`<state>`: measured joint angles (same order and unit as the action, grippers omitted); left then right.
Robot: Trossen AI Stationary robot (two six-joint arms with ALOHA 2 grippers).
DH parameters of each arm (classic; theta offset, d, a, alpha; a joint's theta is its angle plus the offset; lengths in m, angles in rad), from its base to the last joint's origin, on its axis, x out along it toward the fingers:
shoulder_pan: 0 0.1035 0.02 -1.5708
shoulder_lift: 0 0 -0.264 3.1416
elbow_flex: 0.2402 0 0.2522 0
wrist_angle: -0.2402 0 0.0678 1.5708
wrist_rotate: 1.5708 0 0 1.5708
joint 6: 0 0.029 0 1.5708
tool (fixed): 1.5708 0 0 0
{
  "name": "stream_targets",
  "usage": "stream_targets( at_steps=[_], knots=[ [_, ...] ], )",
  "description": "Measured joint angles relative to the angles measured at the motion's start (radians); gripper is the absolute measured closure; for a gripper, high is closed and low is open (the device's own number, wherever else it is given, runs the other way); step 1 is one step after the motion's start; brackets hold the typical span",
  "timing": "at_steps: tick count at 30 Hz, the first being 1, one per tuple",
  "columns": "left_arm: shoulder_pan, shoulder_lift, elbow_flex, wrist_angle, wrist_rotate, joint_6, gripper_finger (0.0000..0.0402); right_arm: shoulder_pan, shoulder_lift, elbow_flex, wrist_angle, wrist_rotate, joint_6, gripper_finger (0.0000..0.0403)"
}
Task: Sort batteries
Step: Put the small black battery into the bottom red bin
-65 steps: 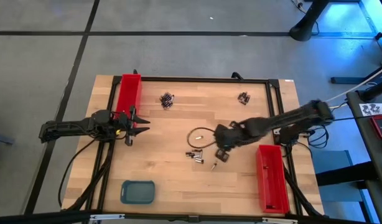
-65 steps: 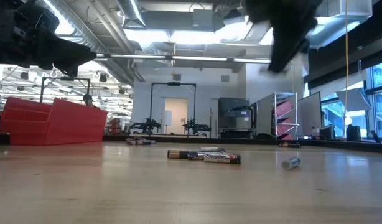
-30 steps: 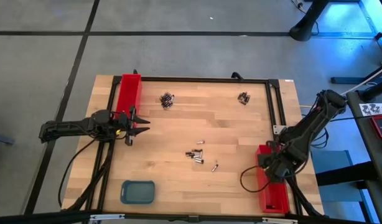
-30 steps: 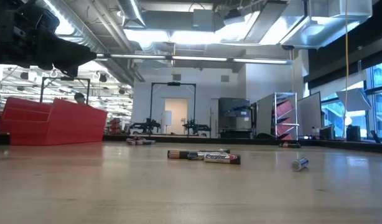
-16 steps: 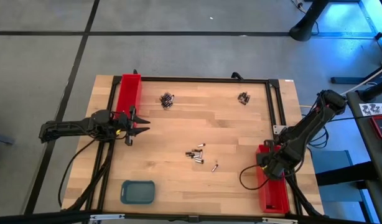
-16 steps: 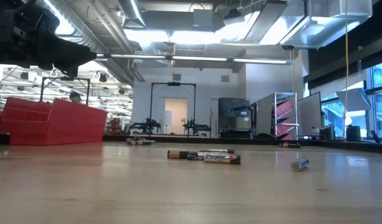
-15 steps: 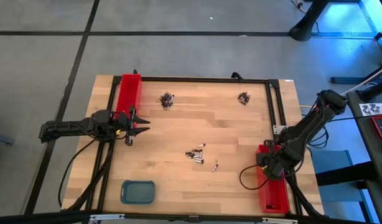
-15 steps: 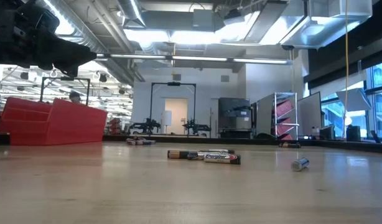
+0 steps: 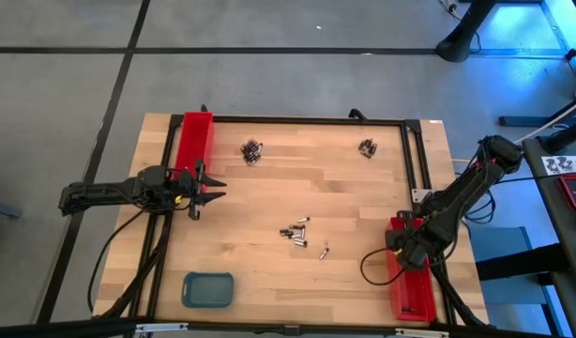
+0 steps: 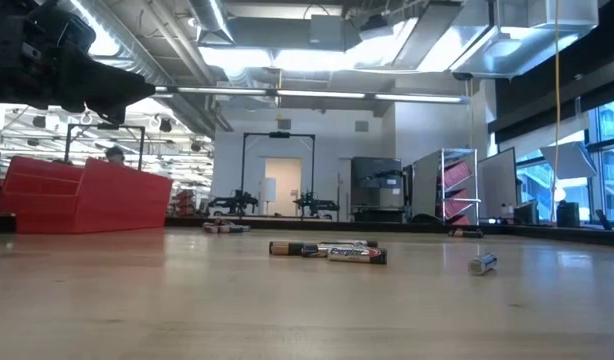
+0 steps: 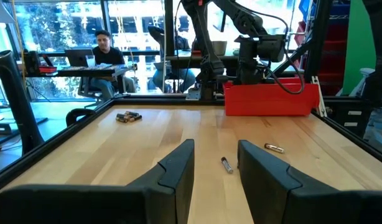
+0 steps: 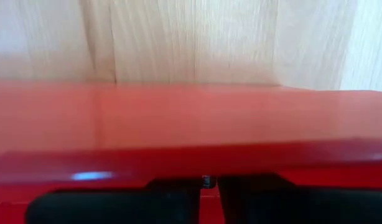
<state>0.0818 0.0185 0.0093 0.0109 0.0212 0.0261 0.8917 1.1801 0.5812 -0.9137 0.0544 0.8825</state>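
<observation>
Small silvery and dark cylindrical batteries (image 9: 297, 230) clustered mid-table, two further piles near the far edge, pale wooden table (image 9: 269, 188), left gripper (image 9: 213, 191) fingers apart, empty, right gripper (image 9: 398, 252) over red tray (image 9: 410, 282), fingers slightly parted around a small battery (image 12: 207, 182), industrial room behind.

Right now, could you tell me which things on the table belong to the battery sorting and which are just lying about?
Part of the job:
- batteries loose mid-table
- battery clusters at the far edge
- red tray by the left arm
- red tray under the right tool, with a small battery between its fingertips

Lying about:
- blue-grey tray
- left tool, waiting and open
</observation>
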Motion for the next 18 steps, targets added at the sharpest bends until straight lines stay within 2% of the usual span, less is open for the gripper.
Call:
stream_targets(
  at_steps=[7,14,18],
  knots=[
    [0.0,0.0,0.0,0.0,0.0,0.0,0.0288,-0.002,0.0,0.005,-0.002,-0.002,0.001,0.0347],
    [0.0,0.0,0.0,0.0,0.0,0.0,0.0288,-0.002,0.001,0.075,-0.025,-0.005,0.0,0.0386],
    [0.0,0.0,0.0,0.0,0.0,0.0,0.0288,-0.002,0.001,0.099,-0.031,-0.005,0.016,0.039]
  ],
)
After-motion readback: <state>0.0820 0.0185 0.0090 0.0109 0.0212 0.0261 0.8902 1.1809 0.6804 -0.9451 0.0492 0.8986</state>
